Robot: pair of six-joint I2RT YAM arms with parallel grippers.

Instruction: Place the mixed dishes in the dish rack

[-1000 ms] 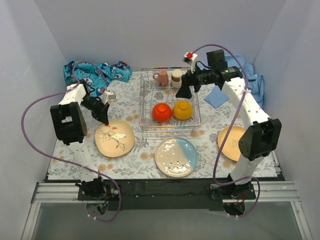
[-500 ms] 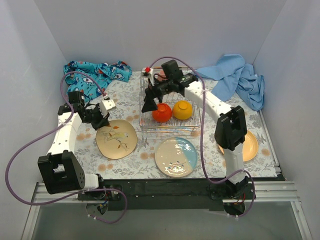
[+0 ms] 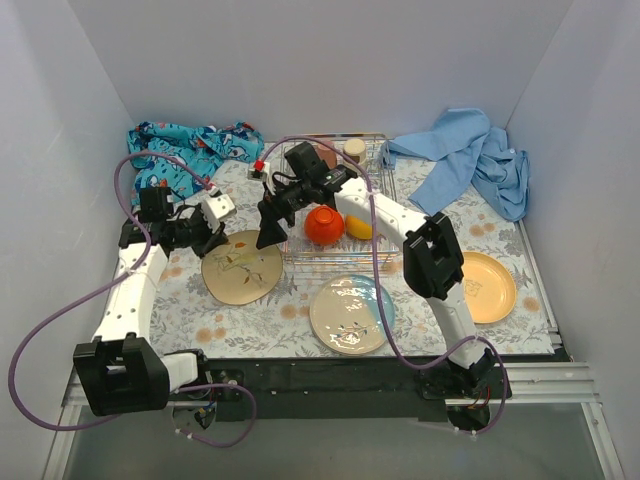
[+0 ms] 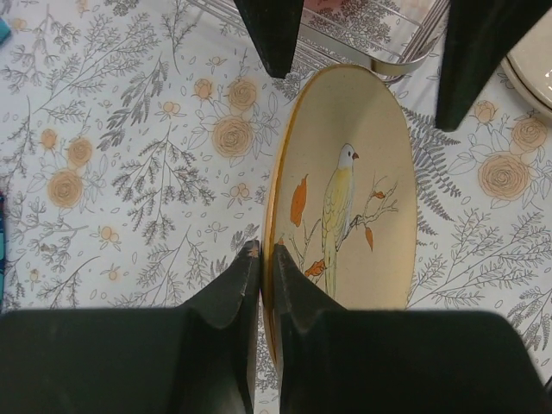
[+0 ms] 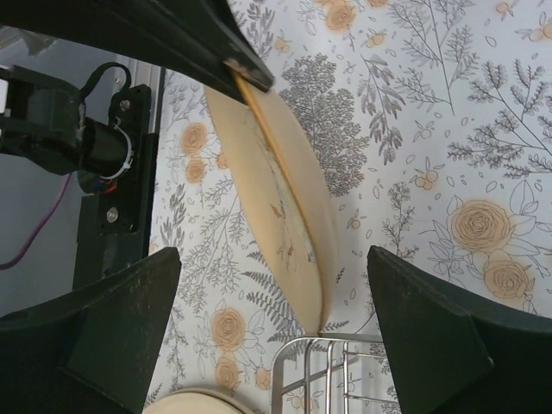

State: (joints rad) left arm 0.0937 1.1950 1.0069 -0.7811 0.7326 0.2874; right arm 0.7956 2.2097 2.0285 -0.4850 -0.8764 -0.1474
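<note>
Over the floral counter (image 3: 250, 320), the tan bird plate (image 4: 345, 198) stands tipped on edge just left of the dish rack (image 3: 330, 256), its left rim clamped in the left pincer (image 4: 263, 259), while the right pincer (image 3: 268, 235), jaws wide apart, faces the opposite, rack-side rim.

The dish rack (image 3: 335, 205) stands mid-back on the surface (image 3: 270, 318). In it, the left bowl (image 3: 324, 225) and right bowl (image 3: 360, 228) sit side by side, with the mug (image 3: 327, 157) and cup (image 3: 352, 150) behind them. The left plate (image 3: 242, 266) is held up just left of the rack, its outer rim pinched in the left gripper (image 4: 263, 250). The middle plate (image 3: 350, 313) lies before the rack and the right plate (image 3: 490, 287) far right. The left cloth (image 3: 190, 148) and right cloth (image 3: 470, 150) fill the back corners.
</note>
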